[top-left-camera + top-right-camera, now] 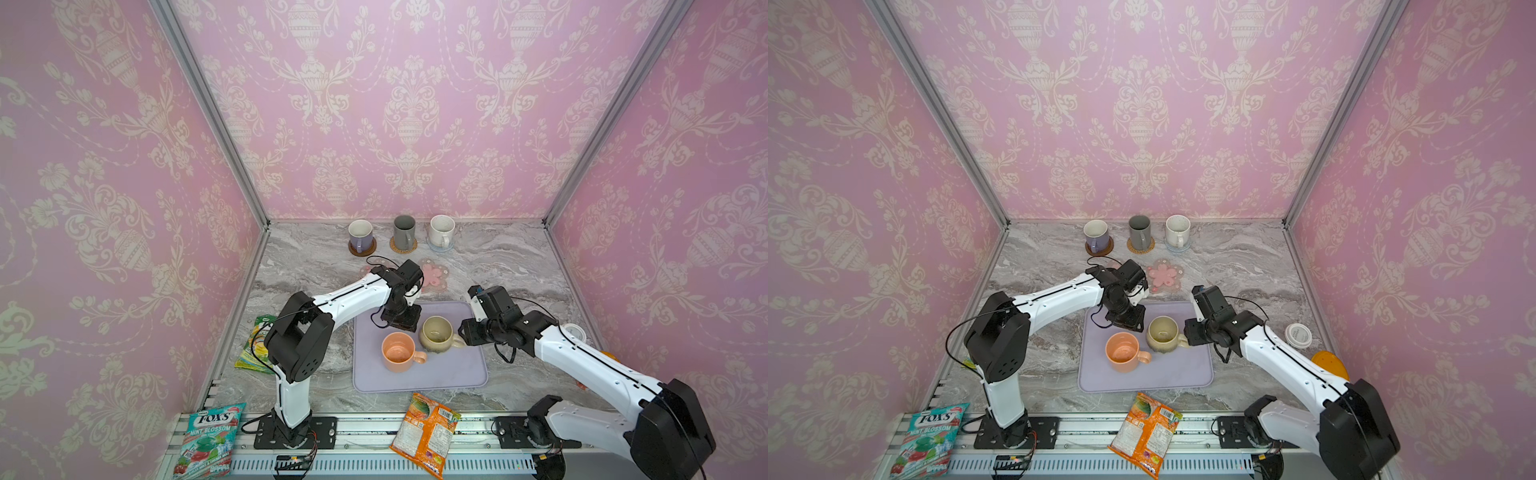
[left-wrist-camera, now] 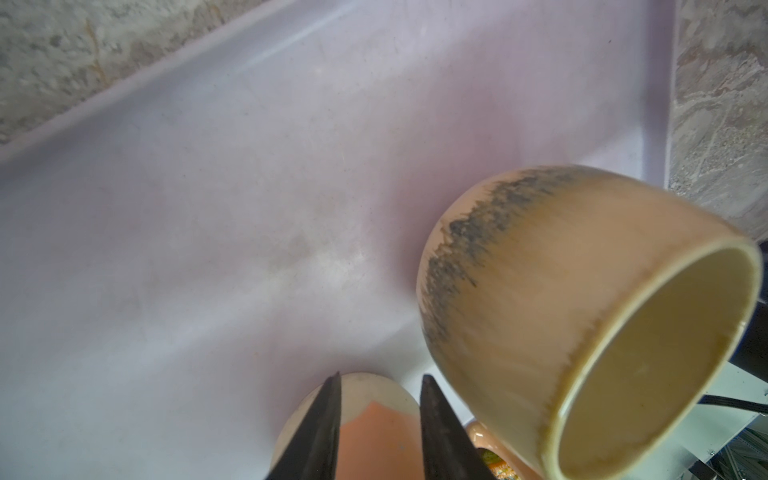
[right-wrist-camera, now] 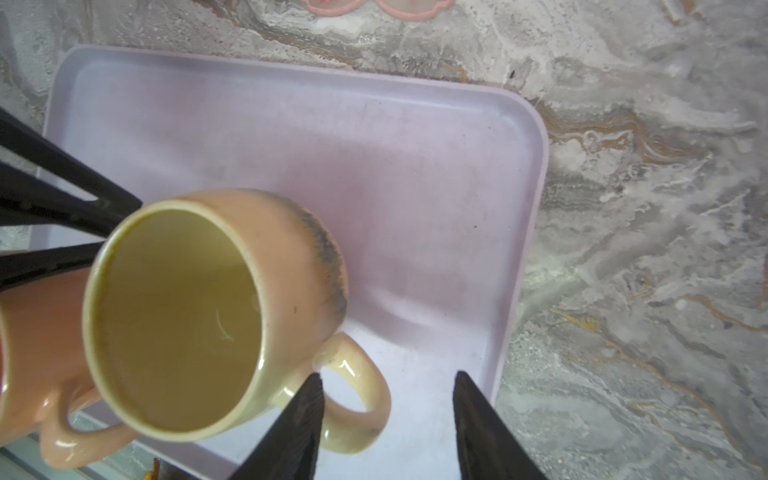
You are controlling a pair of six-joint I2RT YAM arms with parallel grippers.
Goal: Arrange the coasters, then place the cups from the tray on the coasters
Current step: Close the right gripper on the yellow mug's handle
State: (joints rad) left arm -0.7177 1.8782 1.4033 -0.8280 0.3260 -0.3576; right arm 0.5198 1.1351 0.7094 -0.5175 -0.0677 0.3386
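Operator: Where are the cups?

Spotter: Three of yours stand in a row at the far edge of the table (image 1: 519,266). The lavender cup (image 1: 360,233) is on the dark wooden coaster (image 1: 362,249), the grey cup (image 1: 404,231) on the woven coaster (image 1: 403,247), and the white cup (image 1: 441,230) on the pale blue coaster (image 1: 441,247). The peach cup (image 1: 399,353) and the beige cup (image 1: 435,334) are on the tray (image 1: 419,384), upright, side by side, handles toward your right arm.

Operator: The flower coasters?

Spotter: One pink flower coaster (image 1: 1164,274) lies bare between the row and the tray. The second flower coaster (image 1: 365,270) is mostly hidden behind your left arm; you see only an edge.

Operator: My left gripper?

Spotter: Your left gripper (image 2: 381,376) points down over the tray's far side, just behind the peach cup. Its fingers stand a narrow gap apart with nothing between them.

Operator: And the right?

Spotter: Your right gripper (image 3: 387,373) is at the beige cup's handle (image 3: 361,395), fingers about half apart. The handle is just beyond the fingertips, close to one finger (image 3: 291,428), and the other finger is clear of it. I cannot tell whether the near finger touches the handle.
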